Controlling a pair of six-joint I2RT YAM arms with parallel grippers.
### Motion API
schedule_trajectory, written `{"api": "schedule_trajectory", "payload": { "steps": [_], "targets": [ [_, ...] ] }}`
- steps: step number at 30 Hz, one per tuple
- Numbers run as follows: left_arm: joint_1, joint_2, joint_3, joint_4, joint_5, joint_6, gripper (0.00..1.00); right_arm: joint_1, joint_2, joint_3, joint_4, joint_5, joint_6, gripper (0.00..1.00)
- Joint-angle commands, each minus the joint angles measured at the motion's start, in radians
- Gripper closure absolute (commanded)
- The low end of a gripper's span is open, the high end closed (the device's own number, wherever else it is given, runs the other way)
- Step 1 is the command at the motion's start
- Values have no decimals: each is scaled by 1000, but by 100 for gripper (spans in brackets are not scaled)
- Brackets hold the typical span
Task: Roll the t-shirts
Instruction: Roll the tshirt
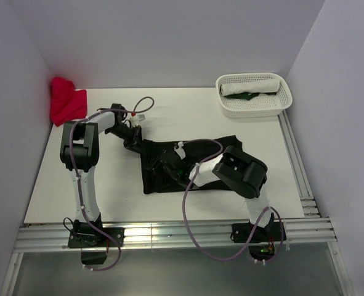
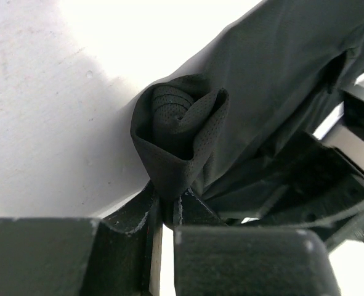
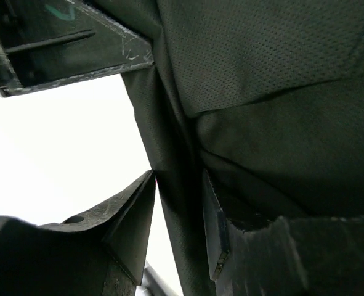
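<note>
L gripper (image 2: 166, 209) clamps bunched corner of soft black fabric t-shirt (image 1: 154, 182), prob. to start roll; R gripper (image 3: 178, 197) jaws apart astride fold.

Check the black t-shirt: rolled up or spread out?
Mostly spread. The black t-shirt lies flat on the table; only the corner pinched by the left hand is curled into a small roll.

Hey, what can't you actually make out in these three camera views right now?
Top view: right end effector hidden under its own arm.
Top view: left end effector blends into the black shirt.
Basket: rolled contents too small to count.
Wrist views: shirt cut off by edges.
</note>
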State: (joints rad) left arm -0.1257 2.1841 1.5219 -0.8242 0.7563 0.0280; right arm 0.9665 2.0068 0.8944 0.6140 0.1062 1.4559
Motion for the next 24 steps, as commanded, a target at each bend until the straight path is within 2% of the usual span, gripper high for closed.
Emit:
{"api": "schedule_trajectory", "payload": {
  "steps": [1,6,9,19,24],
  "targets": [
    [-17,3,29,4,-170,21,100,30,-81,72,-313,124,-103,56],
    [-26,17,64,-39,-222,46,100,70,-112,175,-566,246,-149,55],
    [-29,26,87,-62,-242,53,100,100,-123,212,-652,283,-154,55],
    [-48,42,124,-87,-278,46,100,205,-184,163,-695,306,-111,58],
    [-65,49,135,-95,-288,38,100,244,-192,133,-661,288,-103,69]
  ]
}}
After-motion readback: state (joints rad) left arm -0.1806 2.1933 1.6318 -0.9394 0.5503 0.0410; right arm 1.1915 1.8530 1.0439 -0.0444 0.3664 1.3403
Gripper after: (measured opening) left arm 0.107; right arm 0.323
